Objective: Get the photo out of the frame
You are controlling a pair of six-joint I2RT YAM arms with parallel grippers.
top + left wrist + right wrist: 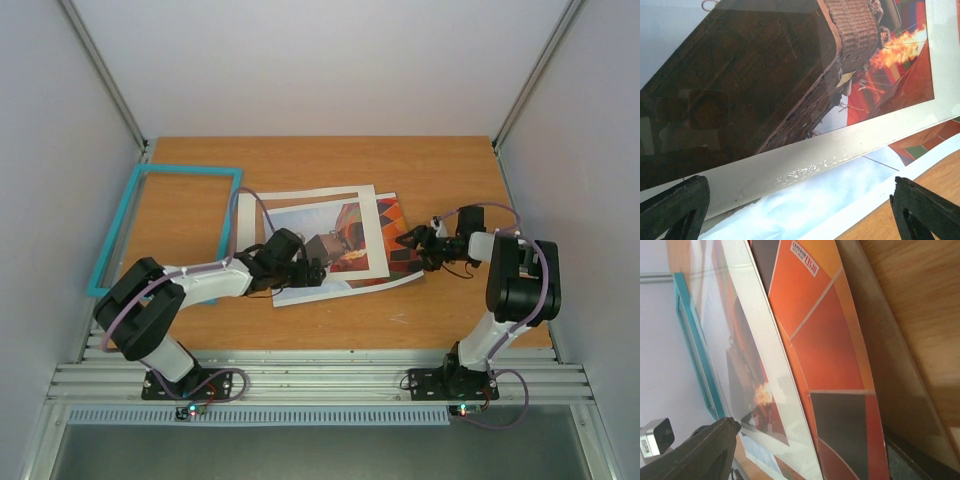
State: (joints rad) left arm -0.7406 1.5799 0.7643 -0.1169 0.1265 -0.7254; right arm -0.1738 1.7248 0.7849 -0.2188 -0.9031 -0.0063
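left gripper hung spread wide; right gripper had its jaws apart around the photo edge — closing there could catch the white-bordered sheet too, dragging both.

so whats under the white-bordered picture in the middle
An orange-red balloon print sticks out past its right edge, and a pale sheet edge shows along its near side. The rest of both is covered.

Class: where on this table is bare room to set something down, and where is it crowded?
Free: far table strip behind the balloon prints; wood inside the turquoise frame; near strip between left arm and right arm. Crowded: centre, around the prints.
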